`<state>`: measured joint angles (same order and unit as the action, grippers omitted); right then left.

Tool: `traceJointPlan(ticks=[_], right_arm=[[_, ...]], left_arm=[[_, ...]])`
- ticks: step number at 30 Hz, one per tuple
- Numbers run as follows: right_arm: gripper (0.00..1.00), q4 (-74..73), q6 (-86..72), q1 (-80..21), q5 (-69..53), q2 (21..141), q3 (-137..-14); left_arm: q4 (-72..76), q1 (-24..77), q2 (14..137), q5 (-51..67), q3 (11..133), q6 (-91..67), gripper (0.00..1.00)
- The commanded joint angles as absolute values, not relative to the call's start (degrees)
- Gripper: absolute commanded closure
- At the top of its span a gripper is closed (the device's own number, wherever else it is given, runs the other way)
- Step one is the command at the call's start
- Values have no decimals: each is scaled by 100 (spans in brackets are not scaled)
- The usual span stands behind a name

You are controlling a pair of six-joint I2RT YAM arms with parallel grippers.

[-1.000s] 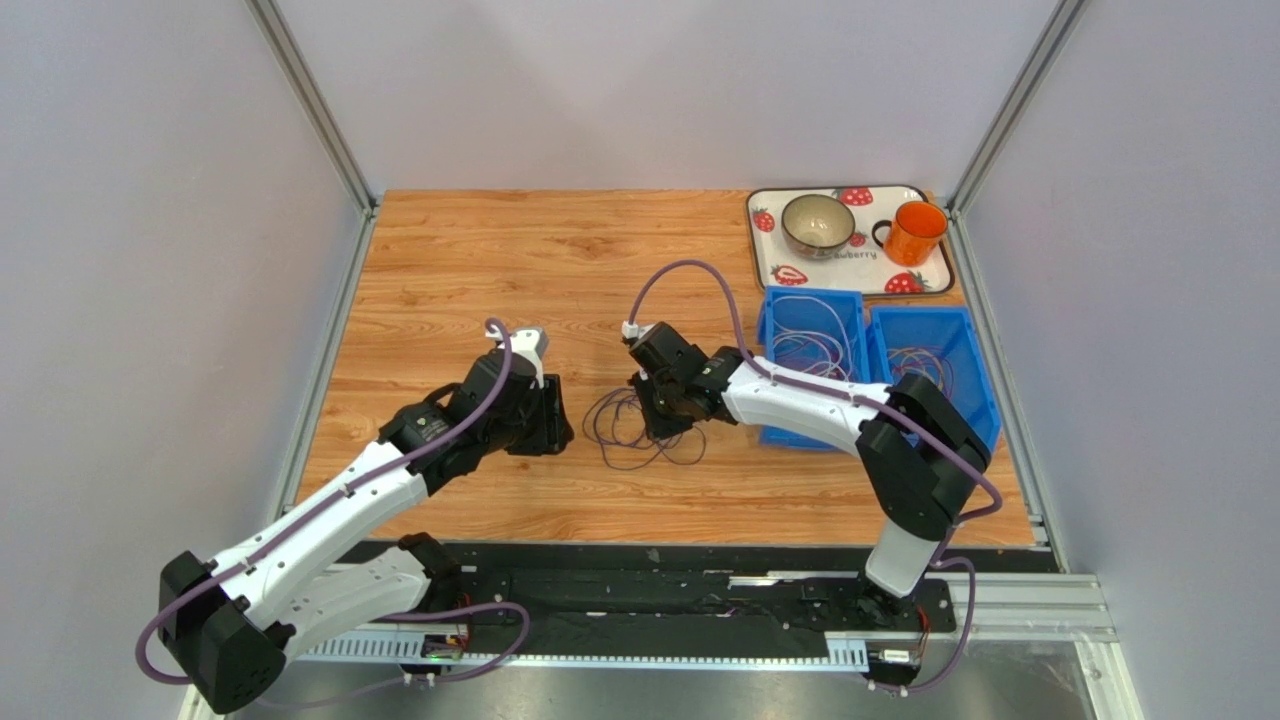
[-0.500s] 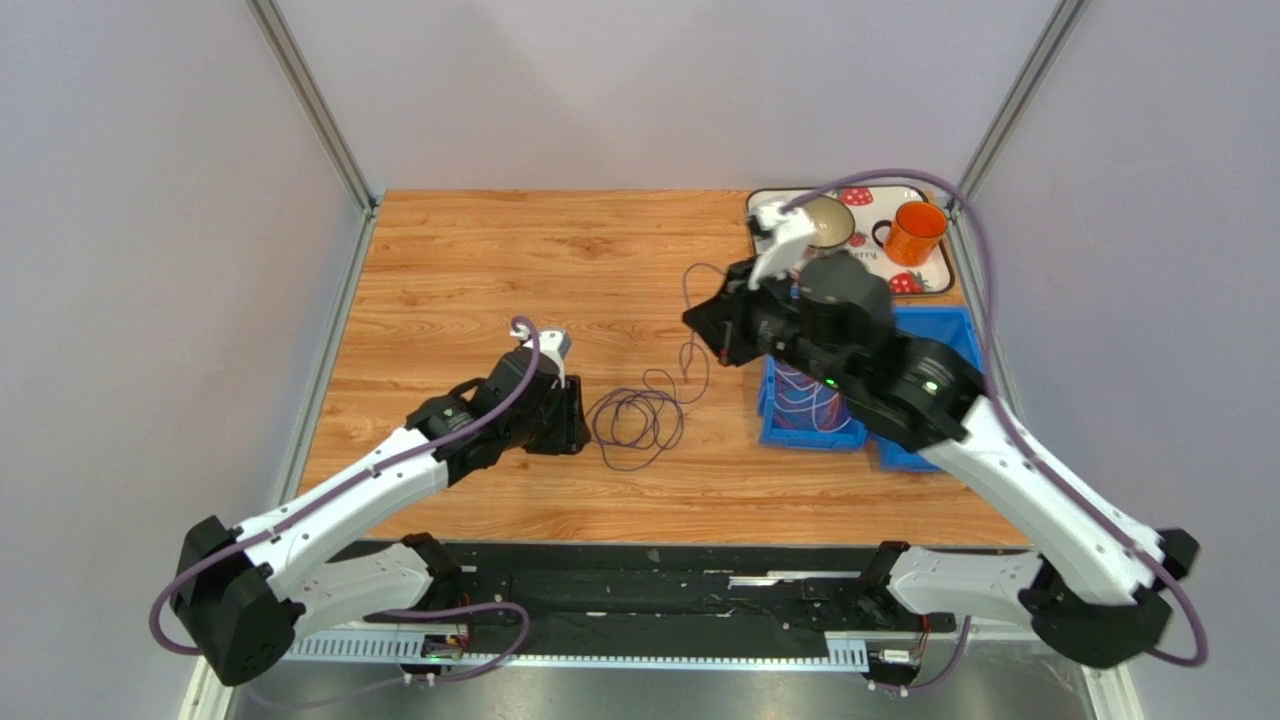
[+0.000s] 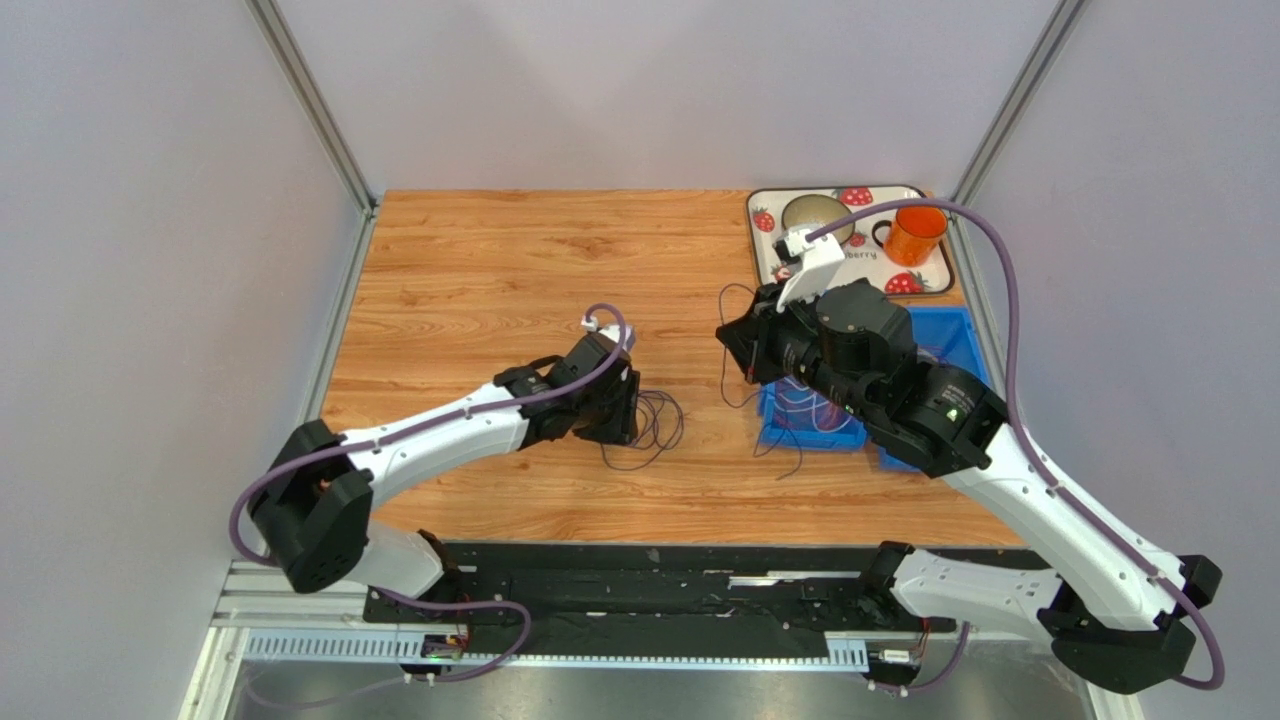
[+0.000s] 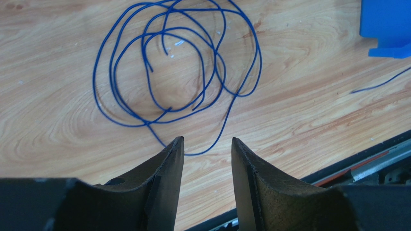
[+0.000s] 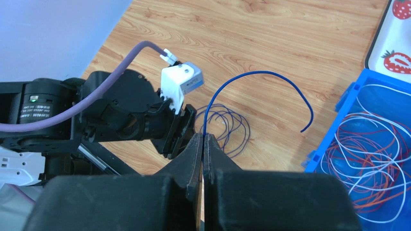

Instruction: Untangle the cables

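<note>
A loose coil of thin dark blue cable (image 4: 178, 62) lies on the wooden table just beyond my left gripper (image 4: 207, 142), which is open and empty with its tips low at the coil's near edge. In the top view this coil (image 3: 658, 428) sits right of the left gripper (image 3: 628, 416). My right gripper (image 5: 203, 137) is shut on one blue cable (image 5: 260, 73) that arches up from the jaws, its free end hanging in the air. It holds this cable (image 3: 726, 300) raised, up and right of the coil (image 5: 234, 130). The right gripper (image 3: 736, 336) is well above the table.
A blue bin (image 5: 359, 89) holds white and orange-red wires (image 5: 371, 149); a second blue bin (image 3: 950, 342) stands beside it, both partly under the right arm. A strawberry tray (image 3: 857, 272) with a bowl and an orange mug (image 3: 914, 233) is at the back right. The black base rail (image 4: 366, 163) runs along the near edge.
The right gripper has swung up and to the right, drawing a blue cable out of the coil. The left gripper has moved right, up to the coil's edge.
</note>
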<state>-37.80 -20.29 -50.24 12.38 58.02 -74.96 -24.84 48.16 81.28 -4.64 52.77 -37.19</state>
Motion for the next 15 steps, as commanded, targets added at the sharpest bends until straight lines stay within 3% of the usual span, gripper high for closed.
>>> traceJointPlan(ticks=[1,15], right_arm=[[100,-3814,-2066,-5054,1459,5459,-7532],[100,-4219,-1495,-5054,2329,5309,-8717]], left_arm=[[-2145,4913,8681,-519,5739,-3691,50],[-1872,4975,9492,-694,5889,-3516,53]])
